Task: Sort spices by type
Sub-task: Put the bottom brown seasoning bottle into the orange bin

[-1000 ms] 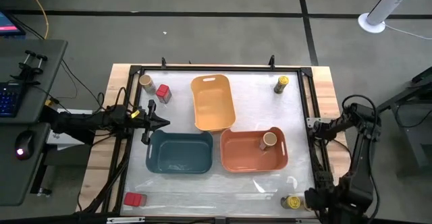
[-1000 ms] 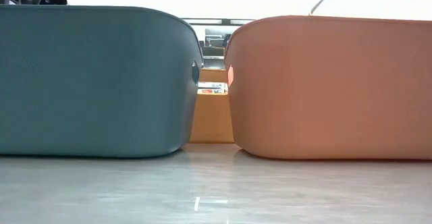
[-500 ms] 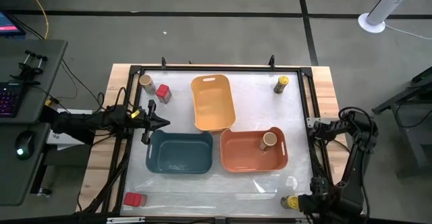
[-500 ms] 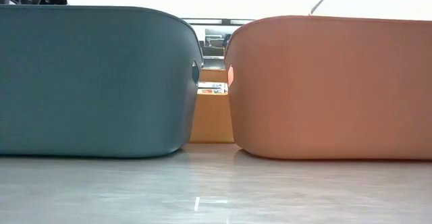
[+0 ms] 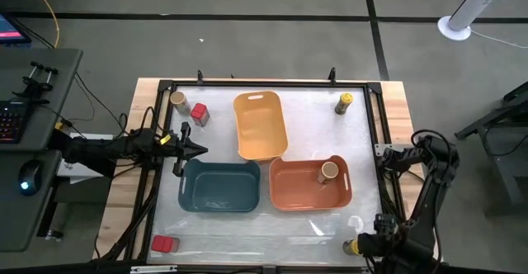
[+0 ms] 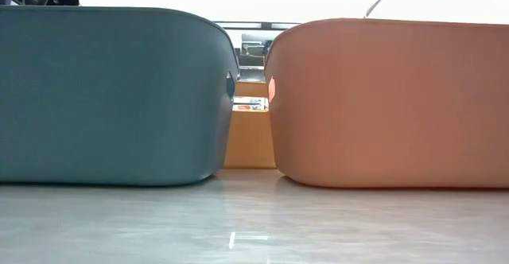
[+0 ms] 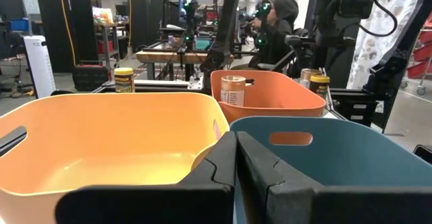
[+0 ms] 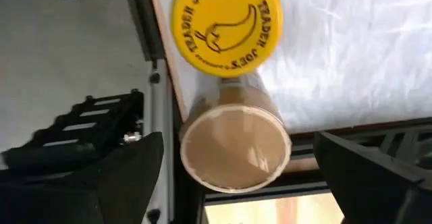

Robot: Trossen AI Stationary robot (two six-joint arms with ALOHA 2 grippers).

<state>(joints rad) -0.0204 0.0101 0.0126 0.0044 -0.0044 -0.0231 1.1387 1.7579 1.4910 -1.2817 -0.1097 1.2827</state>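
Observation:
My right gripper (image 5: 369, 245) is open at the table's near right corner. In the right wrist view (image 8: 233, 166) its fingers stand apart on either side of a tan-lidded jar (image 8: 235, 146), with a yellow-lidded jar (image 8: 226, 25) just beyond it. Only the yellow-lidded jar (image 5: 350, 247) shows from above. My left gripper (image 5: 198, 149) is shut and hovers by the teal bin's far left corner. A tan-lidded jar (image 5: 329, 172) stands in the orange bin (image 5: 285, 193). Another tan-lidded jar (image 5: 177, 101) and a red tin (image 5: 200, 113) stand far left. A second red tin (image 5: 165, 243) sits near left, and a yellow-lidded jar (image 5: 344, 102) far right.
The yellow bin (image 5: 260, 125), the teal bin (image 5: 219, 186) and the orange bin fill the table's middle. A black frame rail (image 5: 382, 183) runs along the right edge beside my right arm. Bare sheet lies between the bins and the near edge. People and equipment stand beyond the table.
My right arm has swung its gripper along the near edge toward the table's left, over the jars at the near right corner; the yellow-lidded jar is now partly covered from above. My left arm has kept still.

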